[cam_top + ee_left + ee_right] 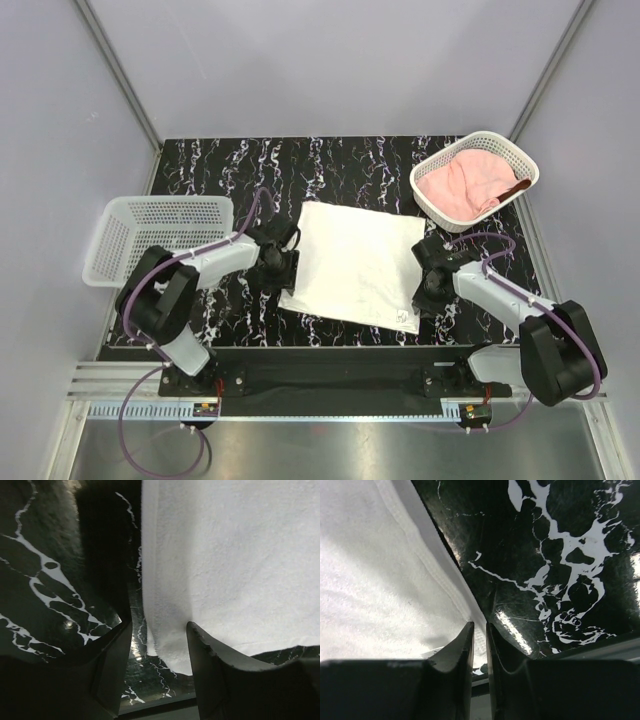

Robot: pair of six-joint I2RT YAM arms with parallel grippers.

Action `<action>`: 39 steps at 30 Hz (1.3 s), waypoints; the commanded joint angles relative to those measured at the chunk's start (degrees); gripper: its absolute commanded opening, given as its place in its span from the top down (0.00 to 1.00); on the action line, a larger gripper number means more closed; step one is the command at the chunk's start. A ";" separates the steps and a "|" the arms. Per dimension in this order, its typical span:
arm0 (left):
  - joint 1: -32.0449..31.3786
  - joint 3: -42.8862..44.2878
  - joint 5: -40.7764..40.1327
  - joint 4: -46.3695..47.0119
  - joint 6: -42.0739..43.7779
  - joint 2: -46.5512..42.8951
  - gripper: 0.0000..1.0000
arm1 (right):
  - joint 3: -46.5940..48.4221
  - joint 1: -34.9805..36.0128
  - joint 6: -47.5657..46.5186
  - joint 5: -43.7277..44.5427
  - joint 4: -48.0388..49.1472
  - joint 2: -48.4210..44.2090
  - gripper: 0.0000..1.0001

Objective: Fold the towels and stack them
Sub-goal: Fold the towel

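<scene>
A white towel [352,265] lies spread flat on the black marbled table. My left gripper [284,270] is at the towel's left edge. In the left wrist view it [160,627] is open, with a corner of the white towel [240,555] lying between its fingers. My right gripper [418,296] is at the towel's near right corner. In the right wrist view its jaws [480,626] stand a narrow gap apart, with the hemmed edge of the white towel [370,580] showing in the gap. A pale pink towel [458,186] and a strip of rust-brown towel [516,188] lie bunched in the right basket.
The white mesh basket [480,137] with the two towels stands at the back right. A second white mesh basket [150,235] stands tilted at the left, close to the left arm. The table's front edge [600,647] runs just below both grippers.
</scene>
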 commanded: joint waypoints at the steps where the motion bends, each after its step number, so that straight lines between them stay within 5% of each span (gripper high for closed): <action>1: -0.34 0.60 -8.37 -0.86 -0.77 -1.84 0.46 | 0.80 0.09 -0.40 5.35 -0.25 0.35 0.78; 16: -1.04 -3.61 4.35 3.27 -1.65 -6.15 0.51 | 2.73 0.18 -2.33 7.11 0.54 1.41 0.84; 23: -2.45 -1.25 -0.47 -0.41 -2.36 -5.89 0.61 | 2.30 0.18 -2.33 6.85 0.89 0.27 0.84; 31: -4.29 3.42 -6.45 -5.61 -2.79 -8.52 0.62 | 2.38 0.18 -2.77 6.59 1.07 -0.09 0.83; 39: -7.28 1.40 -9.35 -7.46 -2.53 -11.85 0.76 | 2.21 0.18 -3.12 6.24 1.07 -0.79 0.82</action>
